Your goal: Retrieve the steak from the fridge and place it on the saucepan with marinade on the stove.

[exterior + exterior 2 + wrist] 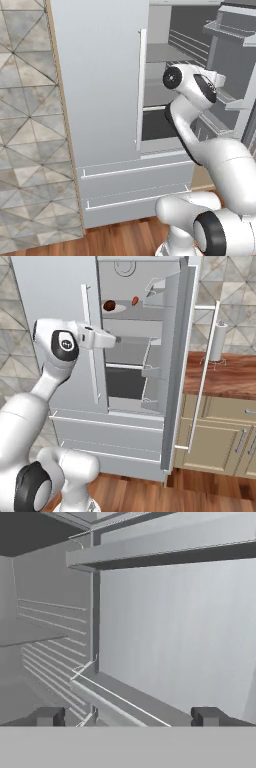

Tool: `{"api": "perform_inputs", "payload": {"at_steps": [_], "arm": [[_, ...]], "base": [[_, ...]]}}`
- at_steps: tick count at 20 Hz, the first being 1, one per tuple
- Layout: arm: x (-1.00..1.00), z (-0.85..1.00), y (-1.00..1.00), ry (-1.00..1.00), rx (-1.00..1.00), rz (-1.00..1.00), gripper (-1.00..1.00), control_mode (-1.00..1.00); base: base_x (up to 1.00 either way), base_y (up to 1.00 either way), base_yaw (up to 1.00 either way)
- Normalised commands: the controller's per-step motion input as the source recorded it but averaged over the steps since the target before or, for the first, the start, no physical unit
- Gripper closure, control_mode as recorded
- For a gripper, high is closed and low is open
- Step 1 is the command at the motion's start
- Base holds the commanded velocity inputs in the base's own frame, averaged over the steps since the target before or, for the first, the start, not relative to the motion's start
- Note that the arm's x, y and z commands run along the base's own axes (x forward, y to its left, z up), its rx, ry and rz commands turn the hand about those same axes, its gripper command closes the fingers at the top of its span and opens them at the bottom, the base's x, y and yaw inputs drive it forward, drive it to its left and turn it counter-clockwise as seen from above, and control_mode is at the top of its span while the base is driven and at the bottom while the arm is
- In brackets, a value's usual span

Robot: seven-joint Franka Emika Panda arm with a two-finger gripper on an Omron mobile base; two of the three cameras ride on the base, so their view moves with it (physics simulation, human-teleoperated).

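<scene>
The fridge (pixel 55 286) stands with its right door swung wide, grey shelves bare to the room. The hand is in front of the opening, pointing towards the inside of the open door, and the gripper (pixel 127 716) has its jaws spread wide with nothing between them. The steak (pixel 109 305) sits on the shelf above, beside what may be a second reddish item, too small to name. Fetching has only begun; next the hand must rise to that shelf.
</scene>
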Motion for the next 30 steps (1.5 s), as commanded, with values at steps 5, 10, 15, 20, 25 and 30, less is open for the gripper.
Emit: {"api": "perform_inputs", "payload": {"at_steps": [5, 10, 15, 20, 25, 30], "arm": [[0.0, -0.01, 0.59, 0.11, 0.02, 0.4, -1.0, -1.0], [0.0, -0.16, 0.68, 0.0, 0.0, 0.43, -1.0, -1.0], [-0.06, -0.11, 0.62, -0.04, 0.0, 0.37, -1.0, -1.0], [0.0, -0.02, 0.15, -0.1, 0.03, 0.18, -1.0, -1.0], [0.01, 0.0, 0.0, -0.1, 0.06, 0.09, -1.0, -1.0], [0.11, 0.0, 0.0, -0.01, 0.04, 0.11, -1.0, -1.0]], "base": [[0.0, 0.0, 0.0], [0.0, 0.0, 0.0], [0.0, 0.0, 0.0], [0.0, 0.0, 0.0], [0.0, 0.0, 0.0], [0.0, 0.0, 0.0]]}}
